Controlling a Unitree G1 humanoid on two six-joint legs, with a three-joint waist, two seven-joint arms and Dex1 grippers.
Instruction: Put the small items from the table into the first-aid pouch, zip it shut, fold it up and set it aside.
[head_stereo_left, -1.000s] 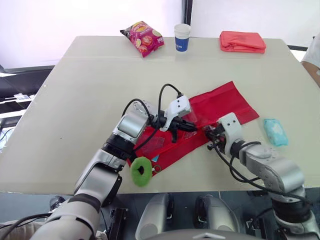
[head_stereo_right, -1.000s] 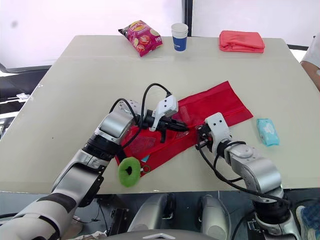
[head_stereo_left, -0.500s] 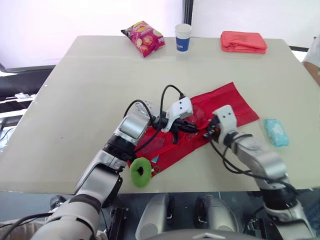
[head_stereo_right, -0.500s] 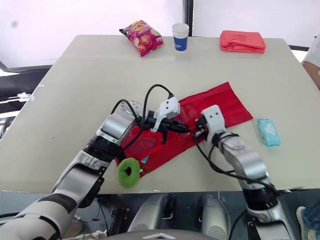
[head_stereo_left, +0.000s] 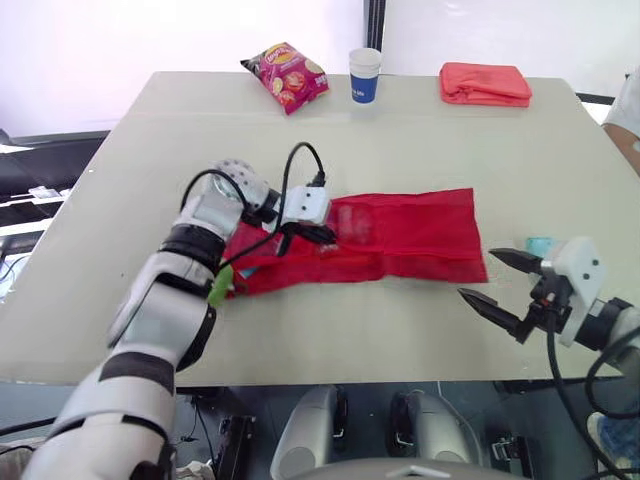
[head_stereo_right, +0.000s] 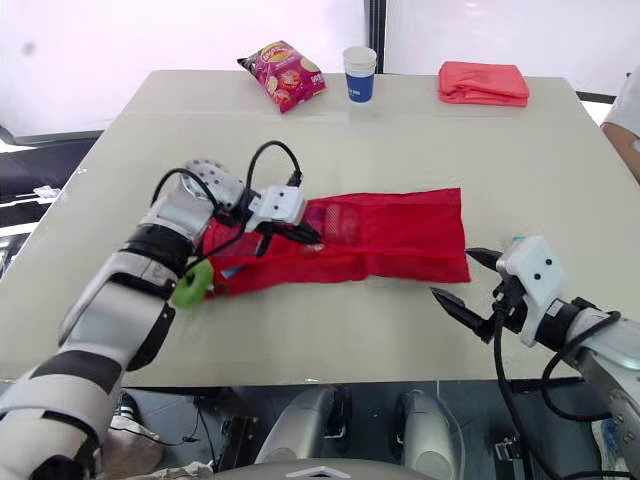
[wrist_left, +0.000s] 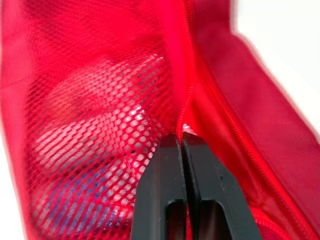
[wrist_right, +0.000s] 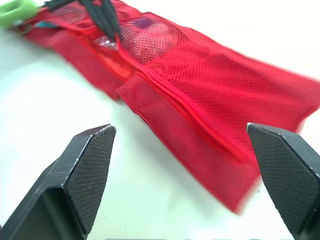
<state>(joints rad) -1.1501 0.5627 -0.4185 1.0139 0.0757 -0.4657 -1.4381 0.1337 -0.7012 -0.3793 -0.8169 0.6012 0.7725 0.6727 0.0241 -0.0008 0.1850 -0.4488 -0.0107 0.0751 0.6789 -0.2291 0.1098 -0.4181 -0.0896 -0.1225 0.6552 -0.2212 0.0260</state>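
Currently your left gripper (head_stereo_left: 318, 236) is pinched shut on the zipper (wrist_left: 186, 100) of the pouch (head_stereo_left: 410, 235), about a third of the way in from its left end. Mesh there shows pale and blue items already inside.

Key relation: the pouch lies flat at frame centre with its long axis left-right, and the zipper runs along that axis. Any zip pull goes along that line, so the far end needs anchoring.

Your right gripper (head_stereo_left: 482, 276) is wide open and empty at lower right, just off the pouch's right end, not touching it. It's the nearer arm for that end. It's also nearest the teal packet (head_stereo_left: 540, 243), which sits outside the pouch just behind its upper finger and looks like an item yet to go in.

I can't tell from these views how much of the zipper is open to the right of your pinch. Check that before pulling.

A green ring (head_stereo_left: 218, 286) hangs at the pouch's left end, by your left forearm.

The table (head_stereo_left: 150, 170) is flat and pale, with free room in front of the pouch and to its right. Chips (head_stereo_left: 287, 75), a cup (head_stereo_left: 364, 75) and a folded cloth (head_stereo_left: 485, 83) sit at the top edge, well apart from the work.
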